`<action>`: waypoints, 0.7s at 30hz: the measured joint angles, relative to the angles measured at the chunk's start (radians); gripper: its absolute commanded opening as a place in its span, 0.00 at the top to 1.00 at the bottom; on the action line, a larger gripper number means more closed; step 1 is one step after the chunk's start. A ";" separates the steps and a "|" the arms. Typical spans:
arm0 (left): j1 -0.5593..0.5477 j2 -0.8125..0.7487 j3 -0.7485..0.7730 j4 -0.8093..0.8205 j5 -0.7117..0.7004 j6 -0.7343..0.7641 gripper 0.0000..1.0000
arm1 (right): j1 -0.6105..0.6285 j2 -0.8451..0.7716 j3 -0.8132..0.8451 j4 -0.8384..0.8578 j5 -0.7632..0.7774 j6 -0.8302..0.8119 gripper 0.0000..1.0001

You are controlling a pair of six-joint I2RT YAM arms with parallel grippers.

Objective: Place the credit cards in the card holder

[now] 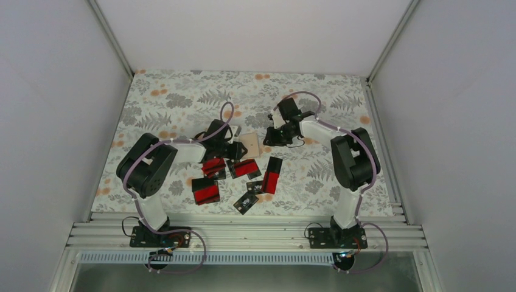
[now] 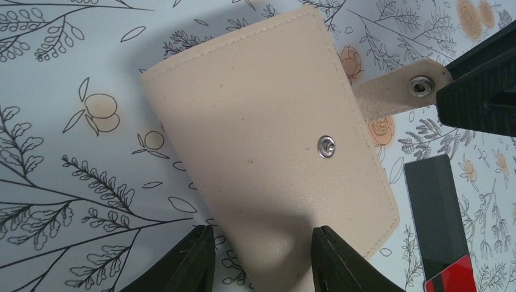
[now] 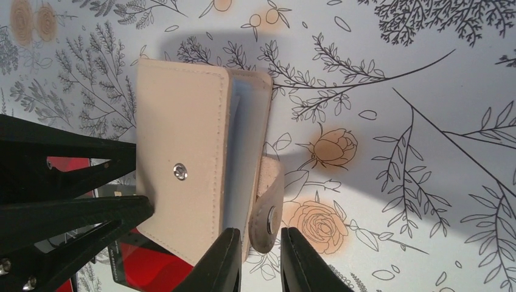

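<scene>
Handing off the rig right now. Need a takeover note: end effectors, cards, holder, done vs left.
Left end effector: open, jaws astride one edge of the holder, not clamped on it.
Right end effector: closing on the strap, which is unsnapped.
Holder: lying on the table, only barely ajar.
Cards: scattered loose on the table, some overlapping; none seen in the holder.
Done: strap unsnapped.
Left: open the holder and load every card.
</scene>
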 measured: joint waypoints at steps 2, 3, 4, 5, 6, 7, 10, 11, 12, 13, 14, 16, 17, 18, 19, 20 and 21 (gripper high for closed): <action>-0.001 0.005 0.004 -0.002 0.000 0.002 0.60 | 0.000 0.000 0.002 -0.003 0.003 -0.001 0.86; -0.002 0.006 0.007 -0.003 0.000 0.003 0.60 | 0.001 0.000 0.004 -0.005 0.005 -0.003 0.88; -0.002 0.008 0.009 -0.004 0.000 0.003 0.60 | 0.001 0.000 0.005 -0.006 0.005 -0.005 0.89; -0.002 0.008 0.010 -0.005 0.000 0.003 0.61 | 0.001 0.000 0.006 -0.008 0.005 -0.007 0.91; -0.002 0.008 0.011 -0.006 0.000 0.003 0.61 | 0.001 0.000 0.007 -0.009 0.006 -0.008 0.92; -0.002 0.008 0.011 -0.006 0.000 0.003 0.62 | 0.001 0.001 0.008 -0.010 0.006 -0.010 0.93; -0.003 0.009 0.011 -0.006 0.000 0.004 0.63 | 0.002 0.004 0.013 -0.011 0.005 -0.014 0.95; -0.003 0.009 0.011 -0.006 0.000 0.003 0.63 | 0.002 0.006 0.014 -0.011 0.005 -0.016 0.96; -0.003 0.009 0.011 -0.006 0.000 0.003 0.63 | 0.002 0.009 0.016 -0.011 0.005 -0.016 0.96; -0.003 0.009 0.011 -0.006 0.000 0.003 0.63 | 0.002 0.013 0.018 -0.011 0.005 -0.016 0.96; -0.003 0.009 0.011 -0.006 0.000 0.003 0.64 | 0.002 0.016 0.019 -0.011 0.004 -0.016 0.96; -0.004 0.009 0.011 -0.006 0.000 0.003 0.65 | 0.002 0.023 0.019 -0.011 0.004 -0.016 0.96; -0.004 0.009 0.011 -0.006 0.000 0.003 0.66 | 0.002 0.026 0.019 -0.011 0.004 -0.016 0.96; -0.004 0.009 0.011 -0.006 -0.001 0.003 0.67 | 0.002 0.027 0.019 -0.011 0.004 -0.016 0.96; -0.004 0.009 0.010 -0.006 -0.001 0.003 0.68 | 0.003 0.028 0.020 -0.012 0.003 -0.016 0.96; -0.004 0.009 0.010 -0.006 -0.002 0.003 0.68 | 0.004 0.028 0.022 -0.013 0.003 -0.016 0.96; -0.004 0.009 0.010 -0.005 -0.002 0.003 0.69 | 0.006 0.028 0.026 -0.013 0.000 -0.016 0.96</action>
